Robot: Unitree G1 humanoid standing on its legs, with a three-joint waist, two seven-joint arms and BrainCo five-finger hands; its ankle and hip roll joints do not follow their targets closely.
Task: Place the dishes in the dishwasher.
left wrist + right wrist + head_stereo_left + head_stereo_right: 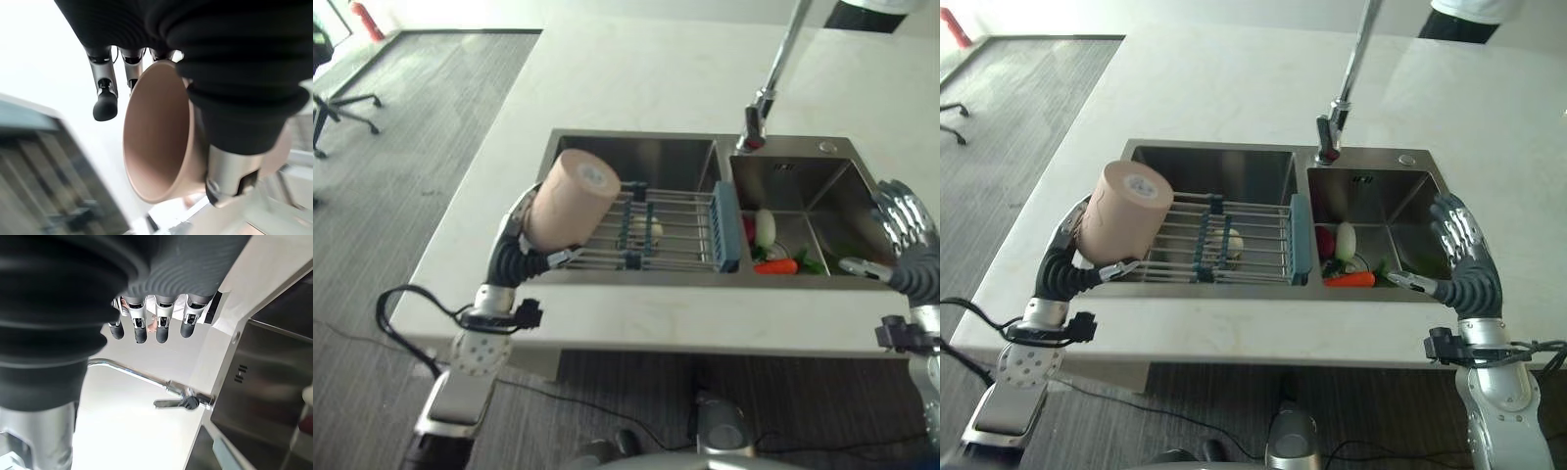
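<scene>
A tan-pink cup [570, 199] is held tilted, bottom toward me, above the left end of the left basin of the steel sink [636, 137]. My left hand [514, 245] is shut on it, with fingers behind its wall and the thumb [1116, 266] under it. The left wrist view shows the cup's open mouth [156, 132] beside the fingers [103, 98]. My right hand [1464, 259] hovers open over the right rim of the right basin, fingers [139, 328] straight and holding nothing.
A wire rack [675, 235] with a blue end [725, 225] spans the left basin, a small white item [651, 230] beneath it. The right basin holds a carrot [778, 265], a white vegetable [765, 227] and greens. The faucet [773, 78] rises behind. An office chair [333, 98] stands far left.
</scene>
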